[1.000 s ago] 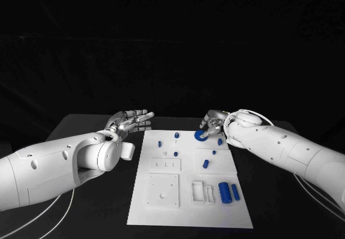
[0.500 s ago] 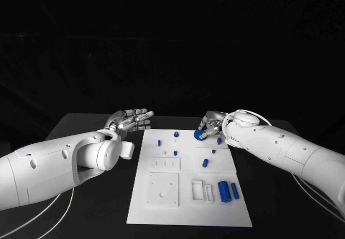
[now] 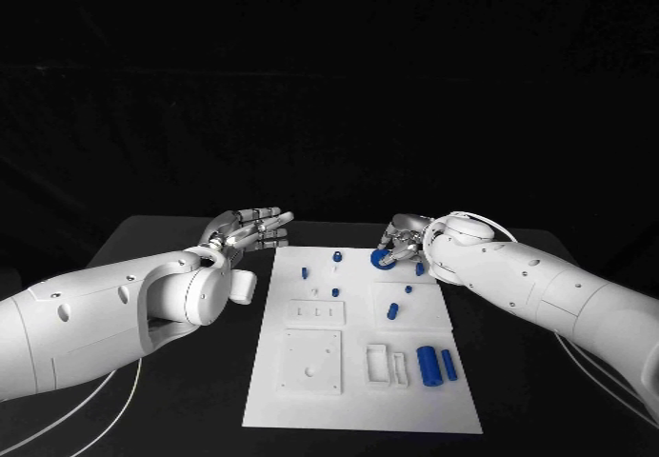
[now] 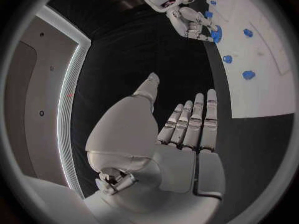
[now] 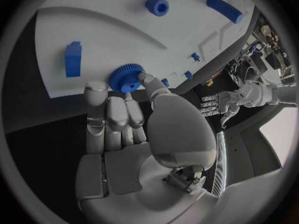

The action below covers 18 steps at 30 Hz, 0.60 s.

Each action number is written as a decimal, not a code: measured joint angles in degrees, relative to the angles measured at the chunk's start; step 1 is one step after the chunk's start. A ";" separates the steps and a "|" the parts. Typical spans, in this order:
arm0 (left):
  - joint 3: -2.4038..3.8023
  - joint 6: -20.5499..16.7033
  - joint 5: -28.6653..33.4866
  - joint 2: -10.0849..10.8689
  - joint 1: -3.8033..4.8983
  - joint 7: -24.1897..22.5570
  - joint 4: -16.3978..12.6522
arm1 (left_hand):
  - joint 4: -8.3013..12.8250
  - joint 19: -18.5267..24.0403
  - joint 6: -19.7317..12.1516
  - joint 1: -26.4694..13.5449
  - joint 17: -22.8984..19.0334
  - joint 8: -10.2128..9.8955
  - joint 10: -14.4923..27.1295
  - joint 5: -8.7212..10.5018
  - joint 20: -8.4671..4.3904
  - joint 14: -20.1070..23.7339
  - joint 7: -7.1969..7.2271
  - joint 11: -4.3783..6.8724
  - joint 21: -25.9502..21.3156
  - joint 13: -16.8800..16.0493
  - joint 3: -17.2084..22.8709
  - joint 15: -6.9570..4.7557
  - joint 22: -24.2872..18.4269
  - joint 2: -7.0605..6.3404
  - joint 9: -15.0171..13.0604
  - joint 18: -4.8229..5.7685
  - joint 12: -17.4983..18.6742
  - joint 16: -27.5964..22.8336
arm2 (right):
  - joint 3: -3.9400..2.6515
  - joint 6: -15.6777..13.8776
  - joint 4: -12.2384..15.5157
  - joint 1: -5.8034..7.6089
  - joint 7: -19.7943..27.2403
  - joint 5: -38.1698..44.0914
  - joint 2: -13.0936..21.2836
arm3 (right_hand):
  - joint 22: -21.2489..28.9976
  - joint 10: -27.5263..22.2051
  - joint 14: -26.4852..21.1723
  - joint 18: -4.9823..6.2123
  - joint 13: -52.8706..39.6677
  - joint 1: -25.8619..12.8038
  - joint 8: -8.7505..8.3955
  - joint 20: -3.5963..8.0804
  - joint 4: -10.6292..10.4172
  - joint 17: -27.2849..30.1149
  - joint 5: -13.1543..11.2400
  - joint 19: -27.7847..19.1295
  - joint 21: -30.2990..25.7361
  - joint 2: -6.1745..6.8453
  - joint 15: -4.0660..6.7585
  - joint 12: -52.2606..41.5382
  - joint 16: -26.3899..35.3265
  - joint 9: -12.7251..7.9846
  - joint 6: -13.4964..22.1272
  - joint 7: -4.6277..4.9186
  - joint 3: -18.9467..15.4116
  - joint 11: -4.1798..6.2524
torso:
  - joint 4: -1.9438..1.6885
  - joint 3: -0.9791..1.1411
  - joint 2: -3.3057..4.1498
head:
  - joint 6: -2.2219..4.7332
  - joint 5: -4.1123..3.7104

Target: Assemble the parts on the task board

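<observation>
Right wrist view gives us the clearest look at the right robot hand [image 5: 124,109]: its thumb and fingertips pinch a blue gear [image 5: 126,78], holding it at the far edge of the white task board [image 5: 112,30]. In the head view we see that same right robot hand [image 3: 403,240] in the upper right of the board, with the blue gear [image 3: 382,258] just beneath its fingers, close over the board's top right area.

The left robot hand [image 3: 251,229] sits upper left of the board in the head view, over the black desk [image 3: 179,381], released, with its fingers stretched out side by side and nothing in them. The left wrist view shows us the same left robot hand [image 4: 181,134] flat and free of any part.

Moving outward across the task board [image 3: 360,409] in the head view, we find a small blue peg [image 3: 336,257] standing near the top edge, another blue peg [image 3: 305,273] below and to its left, and a short blue piece [image 3: 393,310] near the middle right. Two blue cylinders [image 3: 437,365] lie side by side in the lower right of the board, just beside a white slotted block [image 3: 378,367]. A white square plate [image 3: 311,362] lies to the left of that block.
</observation>
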State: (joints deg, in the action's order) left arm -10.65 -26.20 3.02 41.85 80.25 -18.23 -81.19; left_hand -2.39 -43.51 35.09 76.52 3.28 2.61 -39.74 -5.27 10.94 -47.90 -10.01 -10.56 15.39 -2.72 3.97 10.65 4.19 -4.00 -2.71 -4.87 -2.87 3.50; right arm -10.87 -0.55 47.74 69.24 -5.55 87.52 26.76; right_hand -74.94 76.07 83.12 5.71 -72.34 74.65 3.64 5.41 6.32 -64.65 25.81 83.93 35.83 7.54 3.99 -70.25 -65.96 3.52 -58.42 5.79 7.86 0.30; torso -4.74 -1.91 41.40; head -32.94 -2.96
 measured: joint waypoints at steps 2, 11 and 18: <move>0.00 0.00 0.00 0.00 0.00 0.01 0.00 | 0.00 0.00 0.00 0.00 0.00 0.00 0.00 0.00 0.00 0.00 0.00 0.00 0.00 0.00 0.00 0.00 0.00 0.00 0.00 0.00 0.00 0.00 | 0.02 -0.05 0.00 -0.01 0.05 0.02 0.00 | 0.00 0.00 0.00 0.00 0.00 0.00 0.00 0.00 0.00 0.00 0.00 0.00 0.00 0.00 0.00 0.00 0.00 -0.01 0.00 0.00 0.00 0.00 | 0.00 0.02 0.00 | -0.01 0.02; 0.00 0.01 0.00 0.09 0.00 0.04 0.00 | 0.00 0.00 0.00 0.00 0.00 0.00 0.00 0.00 0.00 0.00 0.00 0.00 0.00 0.00 0.00 0.00 0.00 0.00 0.00 0.00 0.00 0.00 | 0.10 -0.26 0.59 -0.23 0.30 0.10 0.42 | 0.01 -0.65 0.00 -0.01 0.89 0.00 -0.19 -0.20 0.49 0.42 0.00 0.21 -1.03 0.00 0.00 1.07 0.45 0.05 1.99 0.51 -0.49 -0.60 | 0.10 0.05 0.00 | -0.16 0.02; 0.00 0.01 0.00 0.24 0.00 0.07 0.00 | 0.00 0.00 0.00 0.00 0.00 0.00 0.21 0.00 0.00 0.00 0.00 0.21 0.00 0.00 0.00 0.00 0.00 0.00 0.00 0.00 0.00 0.00 | 0.11 -0.16 1.70 -0.52 0.67 -0.14 1.19 | 0.01 -1.03 0.00 -0.01 1.48 0.00 -0.11 -0.20 1.79 0.53 2.66 0.21 -1.83 0.00 0.00 1.34 0.68 -0.08 4.96 0.77 -1.32 -0.61 | 0.12 0.12 -0.01 | -0.25 -0.04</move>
State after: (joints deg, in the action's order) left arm -10.65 -26.19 3.01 42.10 80.25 -18.16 -81.19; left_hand -2.39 -43.51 35.09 76.52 3.28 2.61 -39.53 -5.26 10.94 -47.90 -10.01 -10.35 15.39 -2.71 3.97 10.65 4.19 -4.00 -2.71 -4.88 -2.87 3.50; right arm -10.76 -0.71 49.44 68.72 -4.88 87.38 27.95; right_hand -74.93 75.04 83.11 5.70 -70.86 74.65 3.53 5.21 8.12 -64.12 28.47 84.14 34.00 7.53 3.98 -68.91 -65.28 3.44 -53.46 6.56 6.55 -0.31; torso -4.62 -1.79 41.39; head -33.20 -3.00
